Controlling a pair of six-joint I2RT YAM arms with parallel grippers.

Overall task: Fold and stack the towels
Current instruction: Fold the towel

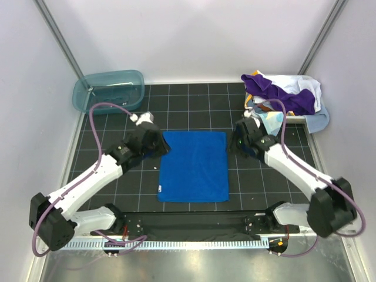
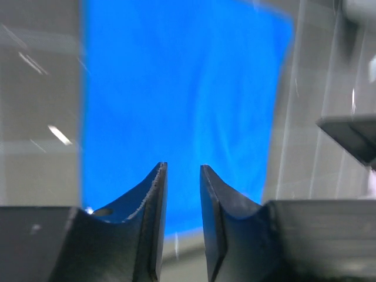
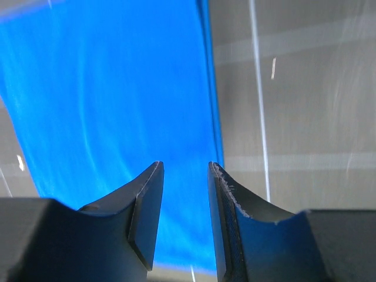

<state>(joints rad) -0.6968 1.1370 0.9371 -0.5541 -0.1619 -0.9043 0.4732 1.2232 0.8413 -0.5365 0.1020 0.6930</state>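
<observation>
Top external view: royal blue towel point(image 1: 194, 166), lying flat, centre of black gridded mat point(image 1: 194, 108). Left gripper point(image 2: 182, 170) at its far left corner, right gripper point(image 3: 185, 167) at its far right corner; both jaws apart, nothing between them. Purple towel point(image 1: 276, 91) heaped with others, far right. Teal tub point(image 1: 82, 97), far left.

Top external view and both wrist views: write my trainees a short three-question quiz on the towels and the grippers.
1. True or false: the blue towel lies spread flat between the left gripper and the right gripper.
2. Where is the purple towel? A: in the left gripper. B: on the towel pile at the far right. C: under the blue towel.
3. What do the right gripper's fingers hold?
Key: 1 true. 2 B. 3 nothing; they stand apart above the blue towel's edge.
</observation>
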